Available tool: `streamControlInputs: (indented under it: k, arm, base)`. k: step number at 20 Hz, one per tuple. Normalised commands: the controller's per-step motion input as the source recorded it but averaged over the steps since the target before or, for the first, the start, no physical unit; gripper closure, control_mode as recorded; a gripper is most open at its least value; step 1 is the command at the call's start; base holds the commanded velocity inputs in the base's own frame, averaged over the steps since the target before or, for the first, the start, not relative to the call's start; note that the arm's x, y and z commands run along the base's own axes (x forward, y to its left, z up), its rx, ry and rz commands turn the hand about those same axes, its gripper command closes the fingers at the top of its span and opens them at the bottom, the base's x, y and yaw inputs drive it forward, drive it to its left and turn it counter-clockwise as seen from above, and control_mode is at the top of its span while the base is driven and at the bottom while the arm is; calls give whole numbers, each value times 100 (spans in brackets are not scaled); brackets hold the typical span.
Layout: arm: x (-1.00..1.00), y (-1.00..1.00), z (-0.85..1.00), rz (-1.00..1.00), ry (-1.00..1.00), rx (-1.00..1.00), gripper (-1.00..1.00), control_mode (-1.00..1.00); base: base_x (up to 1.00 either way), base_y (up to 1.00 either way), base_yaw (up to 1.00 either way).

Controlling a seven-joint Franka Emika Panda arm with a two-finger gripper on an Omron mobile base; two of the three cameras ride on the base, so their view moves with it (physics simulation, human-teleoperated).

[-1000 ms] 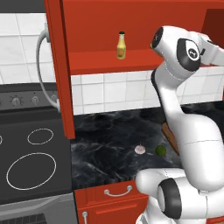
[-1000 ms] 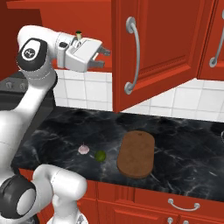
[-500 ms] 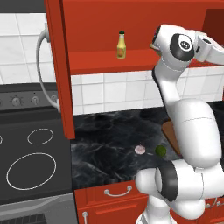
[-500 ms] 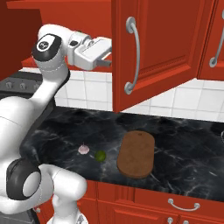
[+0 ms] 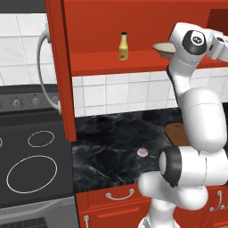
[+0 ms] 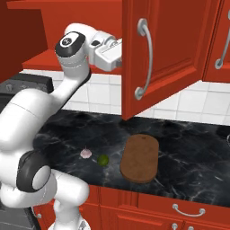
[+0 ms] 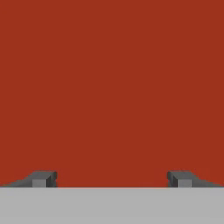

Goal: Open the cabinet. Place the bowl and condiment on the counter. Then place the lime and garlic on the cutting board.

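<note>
The red cabinet (image 5: 102,18) stands open. On its shelf, the yellow condiment (image 5: 123,46) stands upright, and the beige bowl (image 5: 161,48) sits to its right, partly behind my arm. On the black counter (image 6: 193,157) lie the pale garlic (image 6: 85,153), the green lime (image 6: 103,160) right of it, and the brown cutting board (image 6: 140,157), which has nothing on it. My gripper (image 7: 111,179) is open and holds nothing, its tips wide apart close to a flat red surface. In the right base view its white hand body (image 6: 107,53) reaches in behind the open right door (image 6: 173,45).
The open left door (image 5: 58,67) with its curved handle hangs over the counter's left end, beside the dark stovetop (image 5: 31,164). The right door's long handle (image 6: 143,58) faces outward. Red drawers (image 6: 179,209) run below the counter's front edge.
The arm's upper part and hand have swung right, bringing the fingers behind the right door's edge. The bowl has come into sight on the shelf. The gripper has stayed open.
</note>
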Motion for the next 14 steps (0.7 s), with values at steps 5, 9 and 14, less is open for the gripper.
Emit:
streamControlInputs:
  k: [5, 9, 14]
  arm:
    - [-3, -67, 0, -5, 0, 0, -100, -100]
    - [0, -68, 0, 0, 0, 0, -100, -100]
    - [0, -54, 0, 8, 0, 0, -100, -100]
  base:
    - [0, 0, 0]
    - [0, 0, 0]
    - [0, 0, 0]
